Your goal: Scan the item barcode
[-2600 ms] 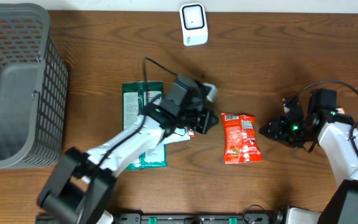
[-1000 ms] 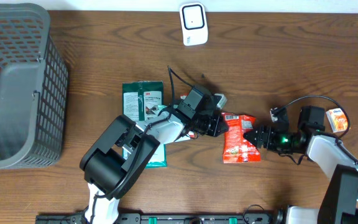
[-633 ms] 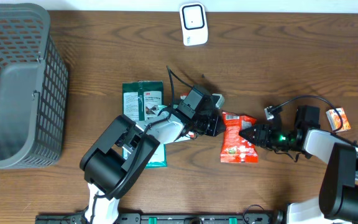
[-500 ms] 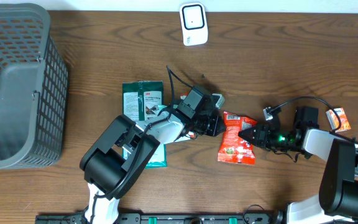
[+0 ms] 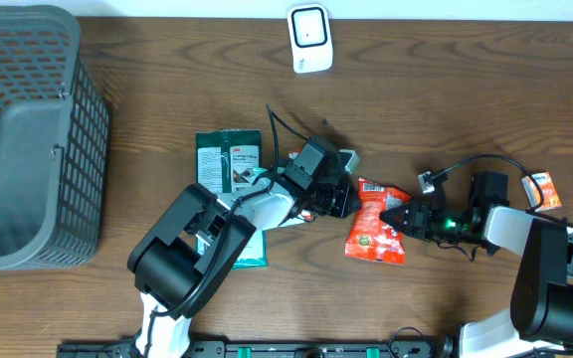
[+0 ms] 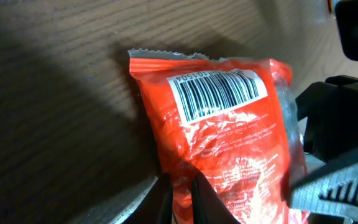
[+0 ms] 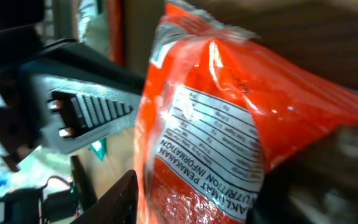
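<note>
On the brown wooden table (image 5: 466, 89), a crinkled red foil snack packet (image 5: 374, 234) is seen between the two arms, right of centre and slightly skewed. The white box-shaped scanner (image 5: 308, 38) is placed well apart from it, at the far edge. A grey plastic mesh basket (image 5: 88, 119) is set at the left end, and flat green packages (image 5: 229, 159) are partly covered by the left arm.

From overhead, the left gripper (image 5: 346, 204) is seen touching the packet's upper left corner and the right gripper (image 5: 396, 216) its right edge. How either is set cannot be told from there.

In the left wrist view, a black-and-white barcode (image 6: 216, 94) is shown face up near the packet's serrated end. The fingertips (image 6: 165, 194) are drawn nearly together there, with the packet's red edge pinched between them.

In the right wrist view, the printed nutrition panel (image 7: 210, 146) is shown instead. Two dark fingers are visible, held apart, but whether the packet is gripped on that side cannot be told.
</note>
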Motion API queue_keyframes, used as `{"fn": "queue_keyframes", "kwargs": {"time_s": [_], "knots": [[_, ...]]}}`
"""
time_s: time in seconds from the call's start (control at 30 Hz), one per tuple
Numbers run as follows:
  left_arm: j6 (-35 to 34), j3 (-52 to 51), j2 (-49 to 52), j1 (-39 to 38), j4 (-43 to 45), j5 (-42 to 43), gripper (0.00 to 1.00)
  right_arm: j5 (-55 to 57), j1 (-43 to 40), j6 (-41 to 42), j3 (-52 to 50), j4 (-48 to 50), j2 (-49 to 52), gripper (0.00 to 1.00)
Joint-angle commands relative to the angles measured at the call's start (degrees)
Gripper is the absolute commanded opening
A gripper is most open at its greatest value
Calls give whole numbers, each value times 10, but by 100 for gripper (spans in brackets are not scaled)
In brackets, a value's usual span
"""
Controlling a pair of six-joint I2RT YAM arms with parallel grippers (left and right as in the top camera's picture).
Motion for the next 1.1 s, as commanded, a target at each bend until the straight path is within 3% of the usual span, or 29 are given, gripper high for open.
{"fn": "queue_keyframes", "kwargs": {"time_s": [0.0, 0.17, 0.33, 0.5, 0.57, 0.63, 0.73, 0.83, 1.07], "knots": [[1, 11, 4, 0, -1, -5, 14, -59, 7, -33, -5, 2, 5, 41], [1, 11, 4, 0, -1, -5, 15, -47, 19, -33, -5, 7, 5, 38], [2, 11, 4, 0, -1, -5, 17, -40, 26, -32, -5, 12, 5, 25], [1, 11, 2, 2, 1, -28, 27, -19, 26, -30, -5, 9, 5, 27], [1, 11, -7, 11, 6, -29, 31, -15, 25, -30, -5, 6, 5, 21], [1, 11, -27, 25, 6, -29, 33, -13, 25, -30, -5, 6, 5, 13], [9, 11, -66, 48, 6, -30, 36, 2, 25, -27, -5, 5, 5, 18], [27, 11, -112, 67, -2, -31, 38, 2, 25, -24, -5, 5, 5, 16], [63, 11, -189, 105, -77, -34, 40, 8, 25, -24, -3, 3, 5, 2]]}}
